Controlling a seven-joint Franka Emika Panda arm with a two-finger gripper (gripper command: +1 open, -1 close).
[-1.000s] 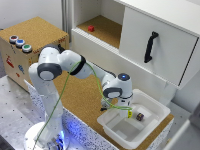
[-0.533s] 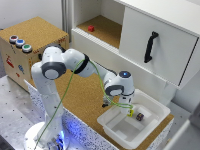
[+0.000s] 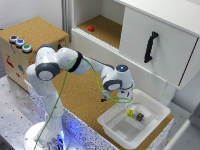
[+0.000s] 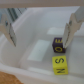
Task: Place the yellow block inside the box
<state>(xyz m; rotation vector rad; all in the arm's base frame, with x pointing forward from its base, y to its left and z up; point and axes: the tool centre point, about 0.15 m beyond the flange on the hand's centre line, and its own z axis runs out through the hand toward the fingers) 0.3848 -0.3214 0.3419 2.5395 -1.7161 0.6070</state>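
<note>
The yellow block [image 3: 130, 113] is a tiny cube lying inside the box [image 3: 111, 126], a shallow white tub, next to a small dark brown block [image 3: 139, 117]. My gripper [image 3: 126, 101] hangs just above the tub, open and empty. In the wrist view the yellow block [image 4: 59, 63] lies on the tub floor [image 4: 35, 52] with the dark block [image 4: 58, 46] a short gap away from it. Both sit close to one of my spread fingers [image 4: 70, 29], and my gripper [image 4: 38, 42] holds nothing.
A small red block [image 3: 91, 28] lies on the cork shelf of the big white cabinet, whose black handle [image 3: 150, 46] is behind the tub. A cork-topped box with coloured buttons [image 3: 20, 43] stands at the exterior view's left. The tub sits near the cork table's corner.
My gripper has risen a little above the tub, now open. The yellow block, earlier at my fingertips, now lies in the tub, and the dark block has stayed where it was inside it.
</note>
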